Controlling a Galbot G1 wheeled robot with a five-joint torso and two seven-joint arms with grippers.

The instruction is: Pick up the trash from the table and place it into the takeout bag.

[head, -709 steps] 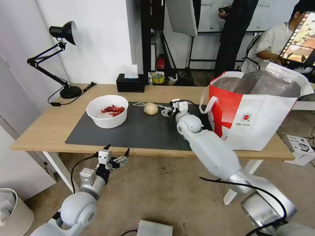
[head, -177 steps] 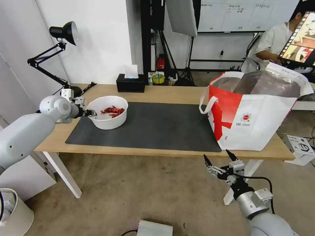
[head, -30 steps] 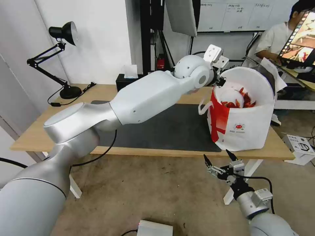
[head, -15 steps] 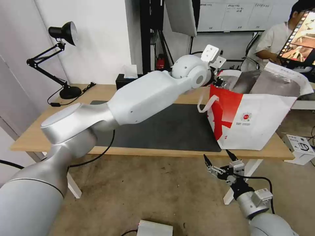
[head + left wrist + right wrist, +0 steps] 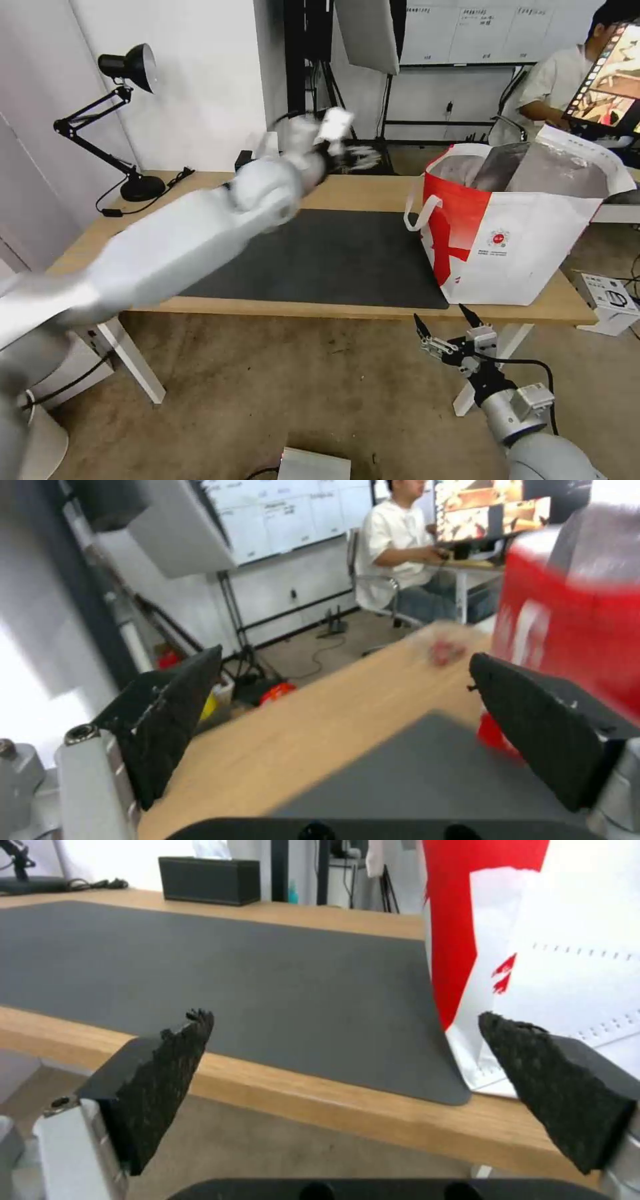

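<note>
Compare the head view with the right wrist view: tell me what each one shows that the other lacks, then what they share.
Head view alone: the left gripper in the air above the table's far side, the black desk lamp, the takeout bag's foil-lined open top and its round red logo.

Right wrist view alone: the open right gripper's textured black pads close up, in front of the table's front edge.

Both: the table, the dark grey mat, the takeout bag and the black tissue box.
</note>
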